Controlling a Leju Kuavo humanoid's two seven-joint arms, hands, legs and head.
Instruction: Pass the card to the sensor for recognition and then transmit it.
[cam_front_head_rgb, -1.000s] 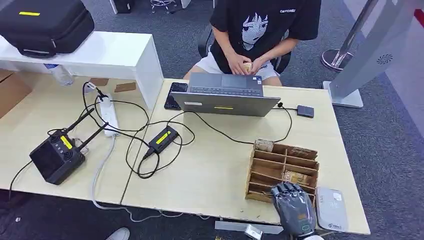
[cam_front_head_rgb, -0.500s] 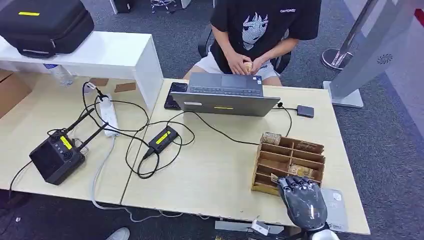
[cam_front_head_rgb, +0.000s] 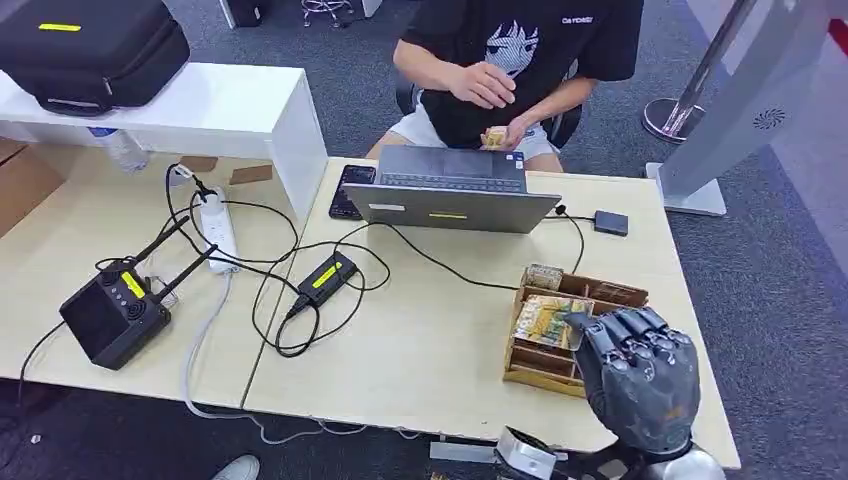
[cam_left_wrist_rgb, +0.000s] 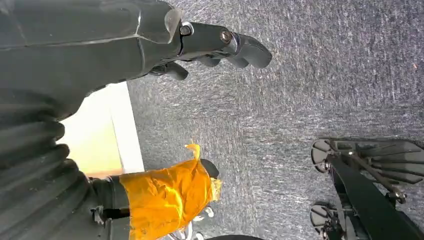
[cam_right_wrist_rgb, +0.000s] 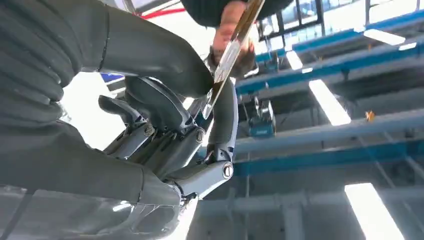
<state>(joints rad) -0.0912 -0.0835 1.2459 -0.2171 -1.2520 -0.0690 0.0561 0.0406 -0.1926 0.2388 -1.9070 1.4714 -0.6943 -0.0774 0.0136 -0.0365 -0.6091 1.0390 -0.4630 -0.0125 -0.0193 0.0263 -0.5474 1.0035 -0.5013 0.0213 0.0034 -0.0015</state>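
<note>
Dark grey right hand (cam_front_head_rgb: 640, 375), segmented fingers with glossy plates, set on a silver wrist cuff. Up close, right hand (cam_right_wrist_rgb: 165, 135) built of smooth grey shells, a ribbed cover behind, round silver screws at the finger pivots. Left hand (cam_left_wrist_rgb: 150, 37) likewise grey: ribbed cover, thick smooth thumb, darker fingers, small screws, crumpled orange tape wrapped on a dark part beside it.

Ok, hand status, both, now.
Left hand: holds nothing, fingers apart, hanging above the floor.
Right hand: holding a card, pinched and raised over the wooden organizer.
</note>
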